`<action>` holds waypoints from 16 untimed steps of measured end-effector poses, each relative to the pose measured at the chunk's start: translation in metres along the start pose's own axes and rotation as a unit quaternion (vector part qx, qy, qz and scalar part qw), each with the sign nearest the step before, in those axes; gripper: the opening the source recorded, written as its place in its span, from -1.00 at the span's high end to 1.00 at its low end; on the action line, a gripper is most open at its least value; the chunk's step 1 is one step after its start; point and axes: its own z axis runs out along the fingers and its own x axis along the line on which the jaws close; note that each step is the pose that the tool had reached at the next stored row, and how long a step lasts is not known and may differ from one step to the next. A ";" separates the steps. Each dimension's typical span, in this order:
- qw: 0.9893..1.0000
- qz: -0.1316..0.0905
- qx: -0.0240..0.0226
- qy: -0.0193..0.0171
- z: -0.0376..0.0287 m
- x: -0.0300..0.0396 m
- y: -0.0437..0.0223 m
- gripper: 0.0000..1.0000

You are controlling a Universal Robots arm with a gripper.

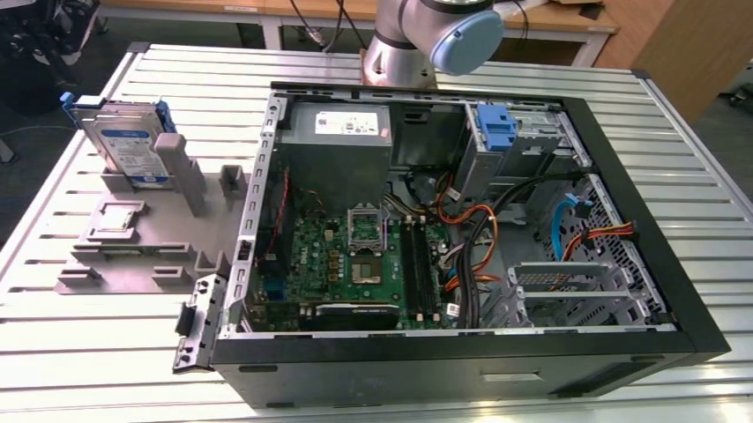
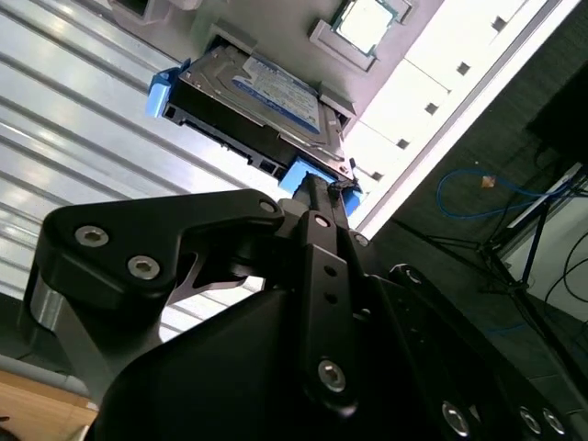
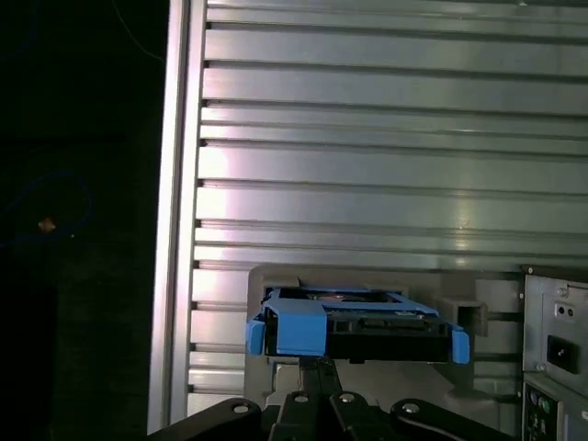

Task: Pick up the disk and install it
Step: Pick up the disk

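The disk [image 2: 262, 92] lay just beyond the tips of the gripper [image 2: 317, 188] in the second wrist view. We saw the fingers [image 2: 320, 225] closed against each other, gripping nothing. We could not tell from that view whether the tips touched the blue rail [image 2: 300, 175] on the disk's near edge.

In the exterior view the disk stood on its edge in a slot of a grey fixture [image 1: 153, 251]. Its blue-and-white label faced the camera, and blue rails ran along its sides. Just beside the disk, a small square processor [image 1: 115, 220] rested flat in its own recess of the same fixture. The fixture sat on the slatted metal tabletop [image 1: 70, 344], right beside the wall of an open computer case [image 1: 471, 361], on the exterior view's left of it.

Inside the case we noted the green motherboard [image 1: 353, 256] lying flat, with a bundle of orange and black cables [image 1: 488, 225] beside it. A metal drive cage [image 1: 565, 282] sat toward the exterior view's right. Further back stood the grey power supply [image 1: 339, 128] with its white sticker, and near it an upright blue latch [image 1: 498, 128]. Farthest off, a grey-and-blue joint of the robot arm [image 1: 436, 35] rose at the far edge of the case, well apart from the disk.
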 end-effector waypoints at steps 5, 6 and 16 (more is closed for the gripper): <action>1.000 -0.012 0.000 0.000 0.0004 -0.0010 0.0000 0.80; 1.000 -0.013 0.000 0.001 0.0004 -0.0010 0.0000 0.80; 0.998 -0.056 -0.001 0.000 0.0009 -0.0010 -0.0001 0.80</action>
